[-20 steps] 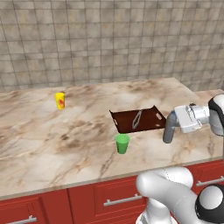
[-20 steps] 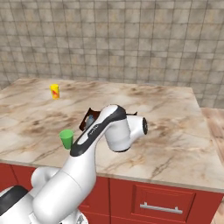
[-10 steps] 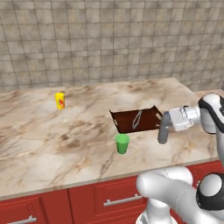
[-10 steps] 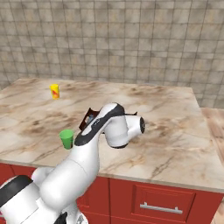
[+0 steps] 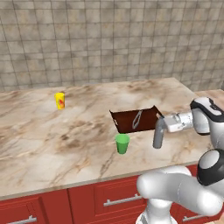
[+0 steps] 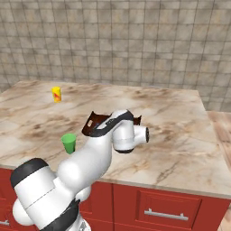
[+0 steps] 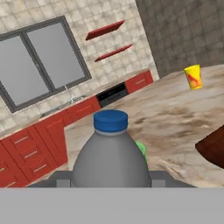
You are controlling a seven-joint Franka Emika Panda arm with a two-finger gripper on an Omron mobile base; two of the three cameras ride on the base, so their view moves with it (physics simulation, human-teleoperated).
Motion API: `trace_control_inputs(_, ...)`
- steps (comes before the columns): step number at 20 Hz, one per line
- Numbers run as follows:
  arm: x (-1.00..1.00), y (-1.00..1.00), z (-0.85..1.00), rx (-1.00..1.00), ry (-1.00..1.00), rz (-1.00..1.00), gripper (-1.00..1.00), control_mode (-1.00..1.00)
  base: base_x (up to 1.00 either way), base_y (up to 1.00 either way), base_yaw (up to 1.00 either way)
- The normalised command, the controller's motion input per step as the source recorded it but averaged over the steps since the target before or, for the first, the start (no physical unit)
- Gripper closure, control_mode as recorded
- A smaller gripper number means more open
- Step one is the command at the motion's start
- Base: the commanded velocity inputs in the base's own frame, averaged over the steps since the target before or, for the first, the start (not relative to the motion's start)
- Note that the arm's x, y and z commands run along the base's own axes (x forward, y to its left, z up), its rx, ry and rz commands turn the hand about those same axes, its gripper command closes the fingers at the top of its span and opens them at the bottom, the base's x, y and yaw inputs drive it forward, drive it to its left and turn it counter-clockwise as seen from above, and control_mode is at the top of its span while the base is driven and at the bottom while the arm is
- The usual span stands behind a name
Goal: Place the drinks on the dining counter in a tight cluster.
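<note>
Between my pincer [image 5: 158, 139] jaws, which grip its body, hangs the slim grey bottle [image 5: 158, 135] with a blue cap, above the marbled bench [image 5: 52, 144], at three o'clock of the green cup [image 5: 122, 143]. I judge it rigid, smooth plastic, light, and likely slippery, so squeezing the straight wall below the shoulder suits best. At twelve o'clock of the cup sits a dark brown open tray [image 5: 135, 120], thin-walled. At ten o'clock, well apart, stands a yellow cup [image 5: 60, 100].

marbled dining counter [image 5: 52, 140] with yellow cup [image 5: 60, 100], green cup [image 5: 122, 143], brown tray [image 5: 127, 120]
</note>
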Motion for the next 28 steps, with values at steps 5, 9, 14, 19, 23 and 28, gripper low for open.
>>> trace_control_inputs(5, 0.03, 0.11, -0.16, -0.05, -0.11, 0.03, 1.00, -1.00, 0.00, 0.00, 0.00)
trace_control_inputs(9, 0.02, 0.22, -0.16, -0.05, -0.18, 0.01, 1.00, -1.00, 0.00, 0.00, 0.00)
trace_control_inputs(14, 0.08, 0.27, -0.21, -0.03, -0.12, 0.00, 1.00, -1.00, 0.00, 0.00, 0.00)
trace_control_inputs(19, 0.11, 0.20, -0.26, -0.03, -0.06, 0.00, 1.00, -1.00, 0.00, 0.00, 0.00)
trace_control_inputs(23, 0.04, 0.16, -0.25, -0.10, -0.09, 0.00, 1.00, -1.00, 0.00, 0.00, 0.00)
trace_control_inputs(28, 0.00, 0.12, -0.26, -0.10, -0.10, 0.00, 1.00, -1.00, 0.00, 0.00, 0.00)
